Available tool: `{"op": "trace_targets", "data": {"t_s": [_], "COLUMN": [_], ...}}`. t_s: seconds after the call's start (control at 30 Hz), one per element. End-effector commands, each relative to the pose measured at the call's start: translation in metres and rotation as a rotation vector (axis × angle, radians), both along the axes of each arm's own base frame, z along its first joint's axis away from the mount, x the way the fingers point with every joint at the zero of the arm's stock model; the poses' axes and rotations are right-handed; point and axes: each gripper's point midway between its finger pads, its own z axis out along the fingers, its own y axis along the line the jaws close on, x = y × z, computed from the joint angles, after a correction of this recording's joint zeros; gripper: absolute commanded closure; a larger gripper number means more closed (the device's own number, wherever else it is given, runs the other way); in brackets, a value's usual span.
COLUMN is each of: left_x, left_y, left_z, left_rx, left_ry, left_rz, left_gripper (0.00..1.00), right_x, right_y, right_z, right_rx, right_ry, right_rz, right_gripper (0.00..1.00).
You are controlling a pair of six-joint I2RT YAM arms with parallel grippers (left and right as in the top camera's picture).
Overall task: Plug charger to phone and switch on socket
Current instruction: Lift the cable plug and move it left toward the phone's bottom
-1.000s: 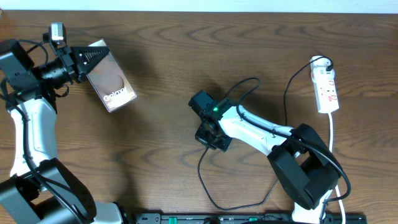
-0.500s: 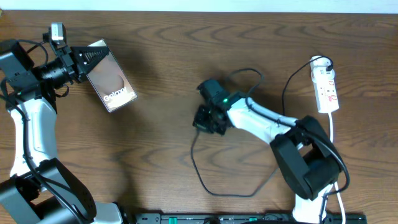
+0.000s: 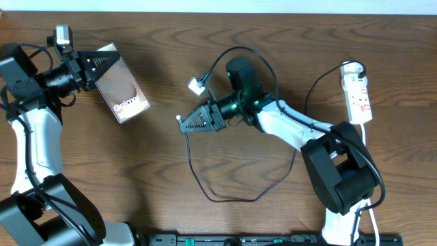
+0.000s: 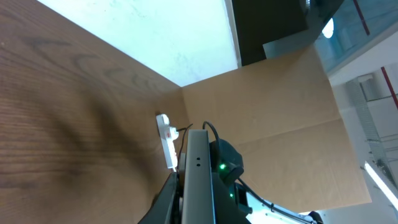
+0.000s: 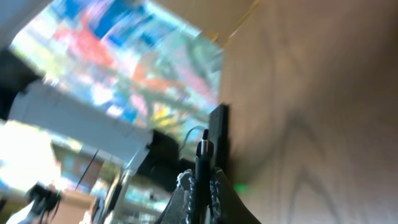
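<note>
My left gripper is shut on one end of the phone, which is held at the far left with its bronze "Galaxy" face up. In the left wrist view the phone's thin edge sits between the jaws. My right gripper points left at mid-table and is shut on the charger's small plug tip. The phone is well to its left. The black cable loops down over the table and runs up to the socket, a white strip at the right edge, where the black plug sits at its far end.
A black wire loop to the wrist camera arches above the right wrist. The socket's white cord runs down the right edge. The socket also shows in the left wrist view, with cardboard walls behind it.
My right gripper has lifted from the table middle and swung left, now pointing toward the phone with the plug tip in it. The cable loop followed. The left arm and phone have not moved.
</note>
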Motion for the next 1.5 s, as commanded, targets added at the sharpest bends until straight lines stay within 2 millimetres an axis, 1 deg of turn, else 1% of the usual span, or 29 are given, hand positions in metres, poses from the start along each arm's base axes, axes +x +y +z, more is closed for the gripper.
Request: {"op": "trace_targets", "data": {"t_s": [0.0,0.2,0.37,0.5,0.7,0.8,0.93,1.27,1.47], "left_x": [-0.007,-0.007,-0.007,-0.007,-0.008,-0.008,-0.008,-0.008,-0.008], "left_y": [-0.004,-0.005,-0.01,-0.016,-0.024,-0.024,-0.024,-0.024,-0.024], "left_z": [0.006,0.007,0.007,0.007,0.007,0.007,0.007,0.007,0.007], "left_rx": [0.001,0.003,0.004,0.007,0.015,0.017,0.016,0.021,0.02], "left_ry": [-0.029,-0.036,-0.038,-0.044,-0.059,-0.062,-0.061,-0.069,-0.069], "left_rz": [-0.025,-0.031,-0.044,-0.059,-0.08,-0.08,-0.081,-0.081,-0.082], "left_gripper": [0.92,0.93,0.93,0.93,0.93,0.92,0.93,0.92,0.92], "right_x": [-0.032,-0.055,-0.057,-0.051,-0.047,-0.041,-0.041,-0.033,-0.029], "right_y": [0.003,0.02,0.031,0.036,0.04,0.043,0.044,0.048,0.05], "right_z": [0.014,0.013,0.009,0.011,0.022,0.02,0.02,0.033,0.033], "right_rx": [0.131,0.169,0.153,0.126,0.131,0.098,0.098,0.123,0.111], "right_ry": [-0.093,-0.162,-0.2,-0.187,-0.176,-0.147,-0.149,-0.167,-0.154], "right_rz": [0.155,0.209,0.184,0.149,0.134,0.097,0.095,0.058,0.034], "right_gripper": [0.95,0.96,0.96,0.97,0.97,0.97,0.97,0.97,0.96]}}
